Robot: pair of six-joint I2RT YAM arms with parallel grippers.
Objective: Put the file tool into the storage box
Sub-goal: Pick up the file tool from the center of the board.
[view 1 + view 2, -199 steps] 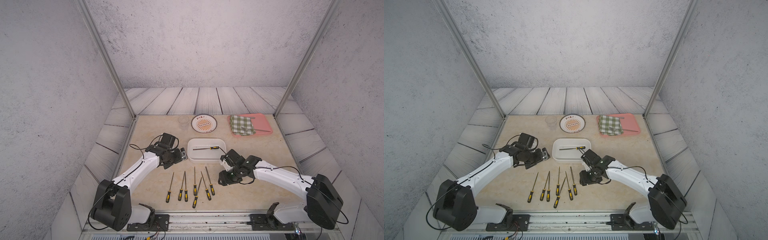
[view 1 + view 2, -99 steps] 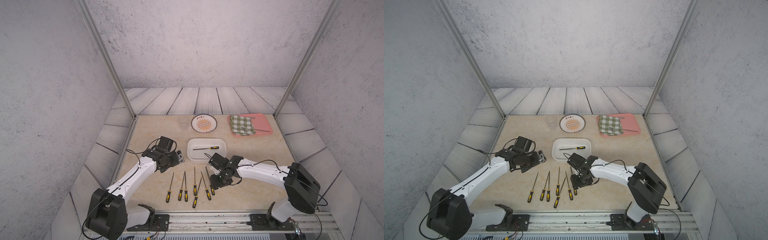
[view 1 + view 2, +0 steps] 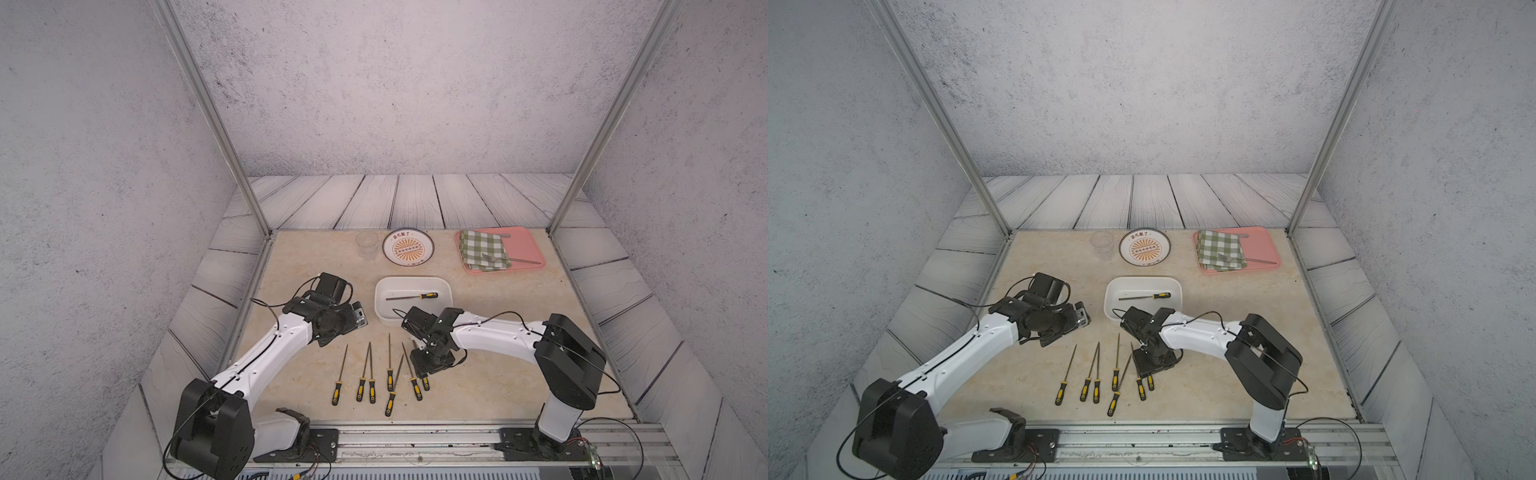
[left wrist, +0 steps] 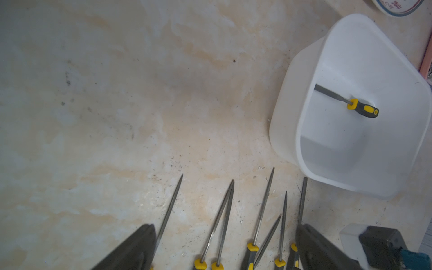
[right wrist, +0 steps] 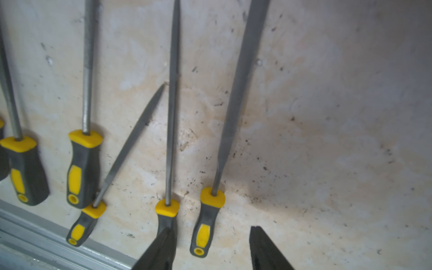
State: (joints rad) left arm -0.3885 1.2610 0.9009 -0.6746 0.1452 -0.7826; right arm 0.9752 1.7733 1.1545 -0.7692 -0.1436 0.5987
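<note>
A white storage box (image 3: pixel 379 305) was seen at the middle of the worktop (image 3: pixel 519 395). One file (image 3: pixel 411 296) with a yellow-and-black handle was laid flat across its floor, the handle turned toward the worktop's right edge. Seven more files (image 3: pixel 372 390) were ranged in a loose row between the box and the front edge, handles toward that edge. One of them was tilted across the gap between its neighbours.

The right gripper (image 5: pixel 210 230) was poised low over the right end of the row. Its jaws were spread and the handle of the endmost file (image 5: pixel 207 215) was seen between them, with one fingertip over the neighbouring handle. Nothing was pinched, and whether the tips touched the worktop could not be told.

The left gripper (image 4: pixel 223 228) was poised beside the box, on the side of the left edge, with its jaws likewise spread wide and empty.

Along the far edge a patterned plate (image 3: pixel 408 247) and a clear cup (image 3: pixel 367 245) were set side by side. A pink tray (image 3: pixel 528 245) was placed in the far right corner, with a checked cloth (image 3: pixel 484 249) and a fork (image 3: pixel 511 259) laid on it.
</note>
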